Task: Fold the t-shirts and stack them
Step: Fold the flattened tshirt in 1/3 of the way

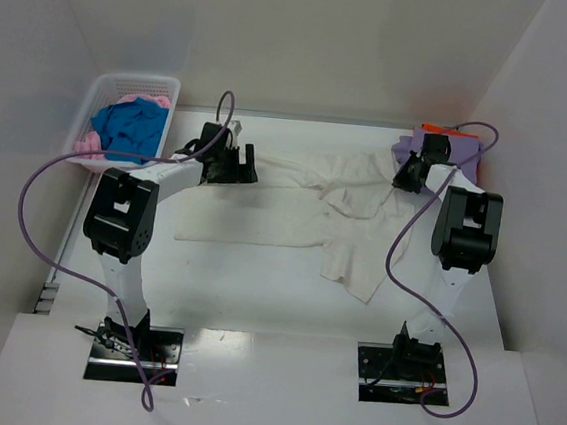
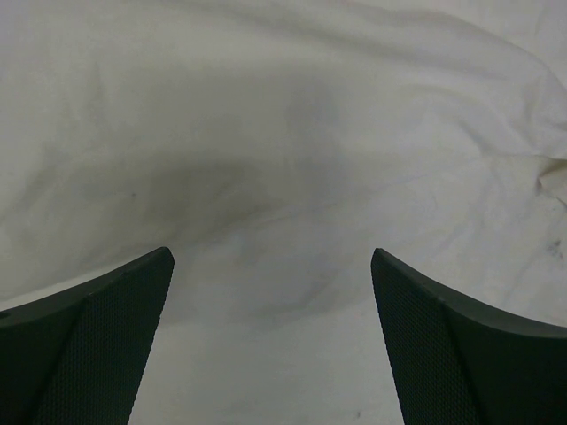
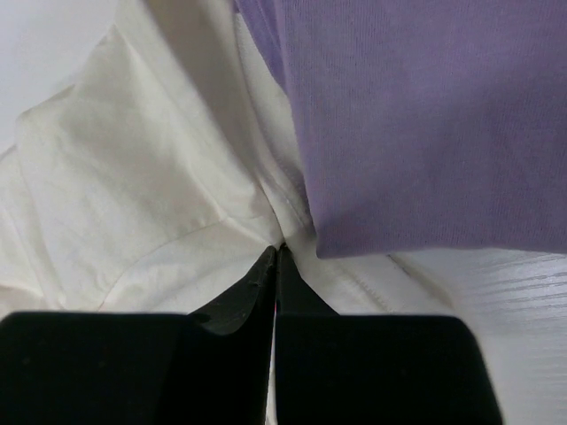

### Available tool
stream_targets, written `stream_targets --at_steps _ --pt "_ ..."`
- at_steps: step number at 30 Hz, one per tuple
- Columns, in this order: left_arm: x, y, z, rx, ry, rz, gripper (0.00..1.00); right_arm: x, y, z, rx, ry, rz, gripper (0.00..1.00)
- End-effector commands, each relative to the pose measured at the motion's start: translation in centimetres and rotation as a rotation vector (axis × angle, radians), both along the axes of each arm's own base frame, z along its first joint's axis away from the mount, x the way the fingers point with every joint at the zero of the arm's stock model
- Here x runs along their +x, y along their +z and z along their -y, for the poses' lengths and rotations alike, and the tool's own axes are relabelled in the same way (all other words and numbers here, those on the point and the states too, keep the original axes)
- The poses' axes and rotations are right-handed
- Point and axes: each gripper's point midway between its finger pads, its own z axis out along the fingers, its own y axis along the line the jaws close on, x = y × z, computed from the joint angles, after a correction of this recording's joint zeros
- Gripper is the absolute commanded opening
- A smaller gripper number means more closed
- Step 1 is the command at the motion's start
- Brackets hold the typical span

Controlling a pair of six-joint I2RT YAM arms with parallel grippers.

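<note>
The counter fills most of my overhead view. The cream-white shirt lies across its middle, long axis running left to right in the frame, with a rumpled part hanging toward the lower right. That axis is what the next move depends on. Each end of the shirt's upper edge has an arm at it, so I judge a fold would bring that edge down toward the bottom of the frame with both arms together.

At upper left the lattice basket holds the blue shirt and the pink shirt, well apart from the work. At upper right the lavender shirt lies folded, with the orange shirt showing behind it. The cream cloth runs right up to the lavender one's edge.

The left claw is at the shirt's upper left end. In its wrist view its fingers are spread wide with nothing between them, and there is only cream cloth below. I cannot tell whether they touch it.

The right claw is at the upper right end, just beside the lavender shirt. In its wrist view the jaws are pressed together, and creases in the cream cloth run to their tips, so I take it to be pinching that shirt.

The left arm is the one not yet gripping.
</note>
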Motion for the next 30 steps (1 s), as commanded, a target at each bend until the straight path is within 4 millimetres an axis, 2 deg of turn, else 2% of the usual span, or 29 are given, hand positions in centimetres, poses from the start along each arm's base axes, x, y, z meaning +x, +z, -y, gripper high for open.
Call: stream_targets --at_steps 1,3,4,5,6,9,10,12,13,14,16,17,18,20,21,23,25,26,27,30 --pt "3.4 3.2 -1.0 0.021 0.108 0.15 1.0 1.1 4.0 1.4 -0.054 -0.013 0.077 0.01" --pt "3.4 3.0 -1.2 0.027 0.116 0.154 1.0 0.9 3.3 1.5 -0.064 -0.012 0.057 0.04" --pt "3.3 2.5 -1.0 0.022 0.105 0.141 1.0 1.1 3.7 1.4 -0.058 -0.005 0.068 0.06" --pt "3.7 2.6 -0.6 0.018 0.085 0.146 1.0 0.9 3.6 1.1 -0.046 0.004 0.06 0.13" --pt "3.8 3.0 0.5 -0.025 0.037 0.146 1.0 0.9 3.1 0.8 -0.033 0.014 0.051 0.19" --pt "3.9 3.9 3.2 -0.095 -0.08 0.178 1.0 0.7 2.9 0.2 -0.009 0.045 0.038 0.52" --pt "3.7 5.1 5.1 -0.147 -0.15 0.206 1.0 0.8 4.1 0.1 -0.012 0.058 0.063 0.54" --pt "3.3 5.6 7.7 -0.165 -0.236 0.235 1.0 0.3 5.0 0.0 -0.014 0.058 0.08 0.63" --pt "3.0 6.2 8.8 -0.181 -0.268 0.243 1.0 0.2 7.2 -0.2 -0.014 0.066 0.13 0.64" --pt "3.2 6.1 9.8 -0.185 -0.3 0.25 1.0 -0.4 7.6 -0.7 0.002 0.082 0.139 0.65" --pt "2.8 6.4 12.0 -0.211 -0.357 0.258 1.0 -0.7 9.5 -1.2 0.013 0.103 0.195 0.65" --pt "2.6 5.9 12.8 -0.227 -0.37 0.241 1.0 -1.6 10.6 -1.9 0.033 0.126 0.215 0.65" --pt "2.5 6.6 14.1 -0.252 -0.39 0.26 1.0 -1.7 11.0 -1.9 0.03 0.126 0.229 0.65" --pt "2.0 6.2 15.7 -0.282 -0.42 0.253 1.0 -2.7 11.5 -3.4 0.032 0.155 0.235 0.62" --pt "1.9 6.8 16.5 -0.301 -0.437 0.271 1.0 -2.7 11.2 -3.9 0.027 0.161 0.234 0.61" --pt "1.4 6.0 18.4 -0.312 -0.464 0.263 1.0 -3.1 11.0 -4.9 0.03 0.183 0.235 0.58" --pt "0.8 5.8 20.0 -0.324 -0.488 0.261 1.0 -3.4 9.6 -5.4 0.054 0.2 0.204 0.58" --pt "0.5 4.6 20.5 -0.329 -0.487 0.229 1.0 -3.4 9.7 -5.6 0.061 0.208 0.205 0.58" --pt "0.9 5.5 20.8 -0.339 -0.491 0.265 0.99 -3.7 8.7 -5.6 0.065 0.207 0.183 0.58" --pt "0.3 4.6 22.5 -0.354 -0.476 0.263 0.99 -3.8 8.5 -6.5 0.067 0.226 0.183 0.57"
